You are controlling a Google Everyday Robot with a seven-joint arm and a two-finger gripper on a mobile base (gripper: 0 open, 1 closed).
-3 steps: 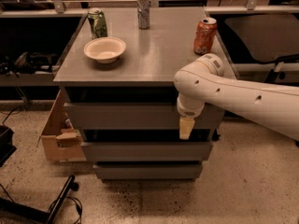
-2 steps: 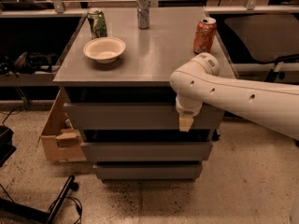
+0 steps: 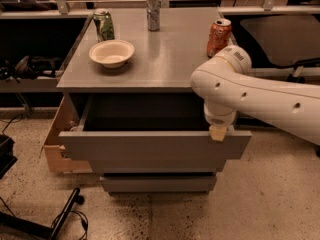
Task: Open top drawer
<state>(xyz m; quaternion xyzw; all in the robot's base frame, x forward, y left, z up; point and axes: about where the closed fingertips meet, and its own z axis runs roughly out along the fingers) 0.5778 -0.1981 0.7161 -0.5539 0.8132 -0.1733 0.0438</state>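
You see the top drawer (image 3: 155, 151) standing open, pulled well forward of the grey cabinet (image 3: 165, 66). Its wide flat front panel juts out past the cabinet's front edge, and the dark box interior is exposed beneath the cabinet top. Below it, a lower drawer front (image 3: 159, 183) sits shut against the cabinet body.

The gripper (image 3: 218, 132) is at the top edge of the drawer's front panel, near the end of the cabinet that lies on the right of your view. Its tan tip touches or hooks that edge. You cannot tell whether the gripper is parted or closed, because only the tip shows below the wrist. The white arm (image 3: 260, 96) reaches in from the right of the view and crosses over the cabinet's front right corner.

On the cabinet top you have four things, all upright and well apart from the gripper:
- A cream bowl (image 3: 112, 52) sits toward the front left.
- A green can (image 3: 103, 25) stands just behind the bowl, near the left rear corner.
- A silver can (image 3: 153, 12) stands at the middle of the rear edge.
- An orange can (image 3: 219, 37) stands by the right edge, just behind the arm's elbow.

A cardboard box (image 3: 59, 141) leans against the cabinet's left side, down on the floor.
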